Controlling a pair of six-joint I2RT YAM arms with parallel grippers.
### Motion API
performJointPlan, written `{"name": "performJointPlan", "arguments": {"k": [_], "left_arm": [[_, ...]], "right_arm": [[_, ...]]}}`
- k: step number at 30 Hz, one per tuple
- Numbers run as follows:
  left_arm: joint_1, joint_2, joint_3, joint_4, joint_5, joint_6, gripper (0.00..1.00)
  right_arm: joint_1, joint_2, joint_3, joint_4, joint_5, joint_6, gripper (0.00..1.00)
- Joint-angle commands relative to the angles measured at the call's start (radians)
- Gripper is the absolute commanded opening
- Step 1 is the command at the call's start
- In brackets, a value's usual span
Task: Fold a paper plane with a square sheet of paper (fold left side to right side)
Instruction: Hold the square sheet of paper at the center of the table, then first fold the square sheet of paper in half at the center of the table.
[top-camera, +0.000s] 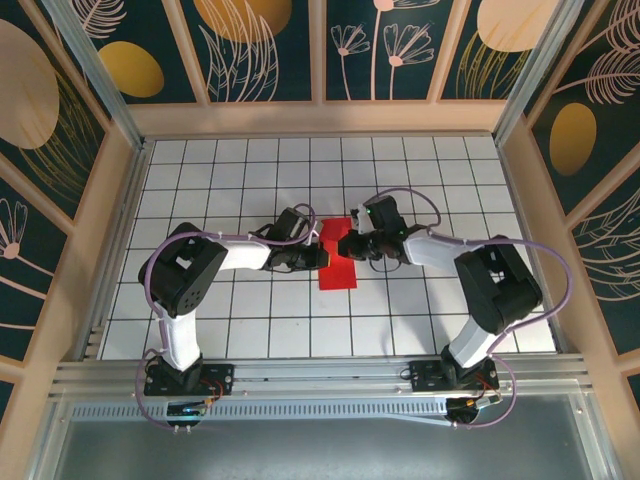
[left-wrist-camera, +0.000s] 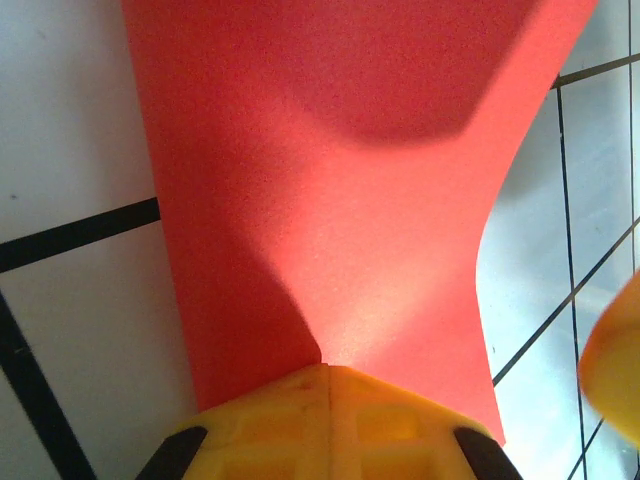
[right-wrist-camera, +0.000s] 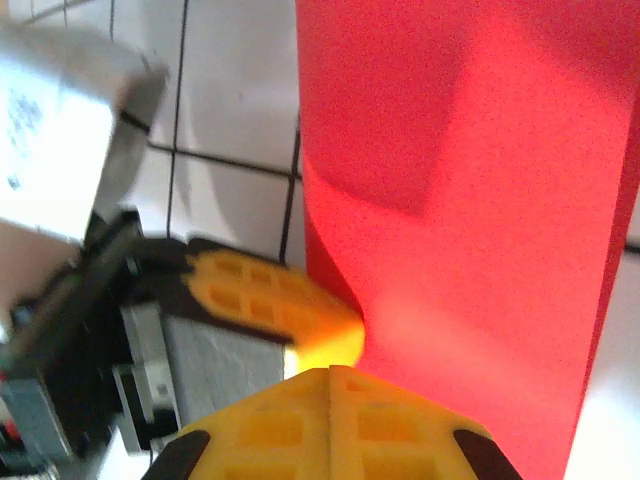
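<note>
The red sheet of paper (top-camera: 337, 268) lies mid-table as a narrow folded strip, lifted and curved in its middle. My left gripper (top-camera: 323, 258) reaches it from the left and my right gripper (top-camera: 346, 246) from the right; they meet at the paper. In the left wrist view the yellow fingers (left-wrist-camera: 400, 425) are shut with the red paper (left-wrist-camera: 340, 180) creased out from their tip. The right wrist view shows my right gripper (right-wrist-camera: 330, 372) likewise shut on the paper's (right-wrist-camera: 470, 200) edge, the left gripper's yellow finger (right-wrist-camera: 265, 295) touching close beside it.
White gridded table (top-camera: 240, 170) inside a wooden frame with patterned walls. The left arm's grey wrist body (right-wrist-camera: 60, 130) crowds the right wrist view. Both arm bases stand at the near edge (top-camera: 320, 375).
</note>
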Motion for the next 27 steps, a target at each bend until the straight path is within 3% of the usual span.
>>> {"name": "performJointPlan", "arguments": {"k": [1,18,27], "left_arm": [[-0.001,0.011,-0.016,-0.05,-0.037,-0.006,0.0],[0.01,-0.02,0.075,-0.073,-0.011,0.006,0.0],[0.035,0.039,0.115,-0.056,-0.011,0.018,0.0]], "right_arm": [[0.04,-0.011,-0.065,0.027,-0.031,0.049,0.0],[0.063,0.101,-0.086,-0.002,0.012,0.032,0.0],[0.063,0.13,-0.107,-0.008,0.036,0.031,0.0]]}}
